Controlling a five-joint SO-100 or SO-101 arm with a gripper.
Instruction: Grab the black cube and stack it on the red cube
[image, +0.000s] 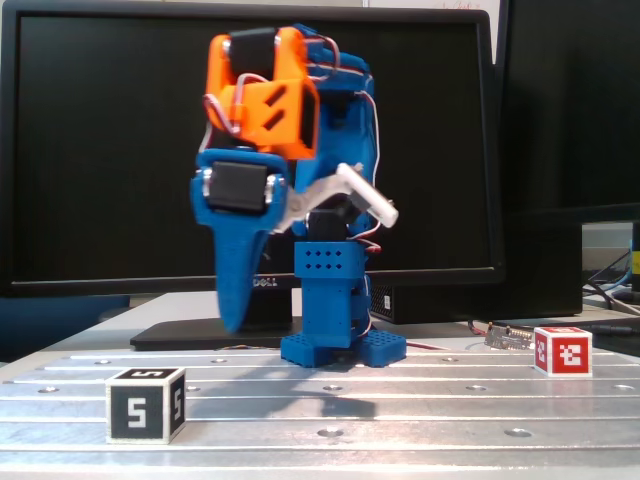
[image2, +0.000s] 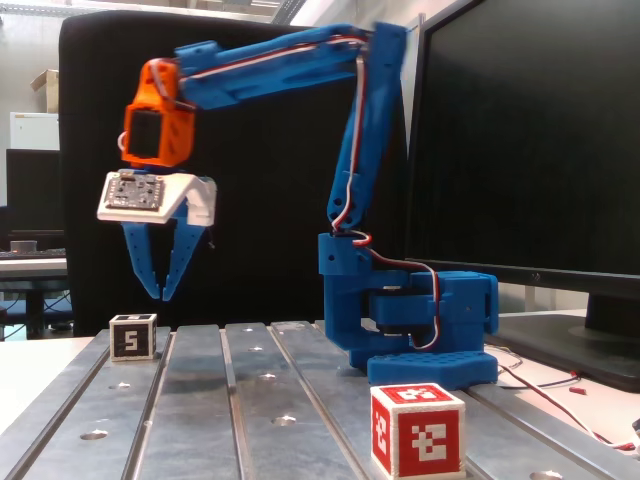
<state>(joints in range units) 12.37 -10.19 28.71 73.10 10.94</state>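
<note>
Blue arm stands bolted near the back edge of the slotted metal counter, orange wrist section up high, gripper pointing down.

Side-on fixed view: both fingers show clearly — in a narrow V that closes toward the tips, with nothing between them. Gripper shut, hanging above the counter and clear of it, over and slightly to the right of the black cube, not touching it. This view also shows the white board mounted under the orange block.

Front-on fixed view: gripper shows only one broad blue finger, motion-blurred — its opening cannot be read here. What this view gives instead is the spacing: black cube near the front left corner of the counter, "5" on two visible faces; red cube toward the right edge, farther back, well apart from the black one. Monitors behind the arm.

Red cube sits upright on the counter, white blocky marker facing out.

No containers seen.
</note>
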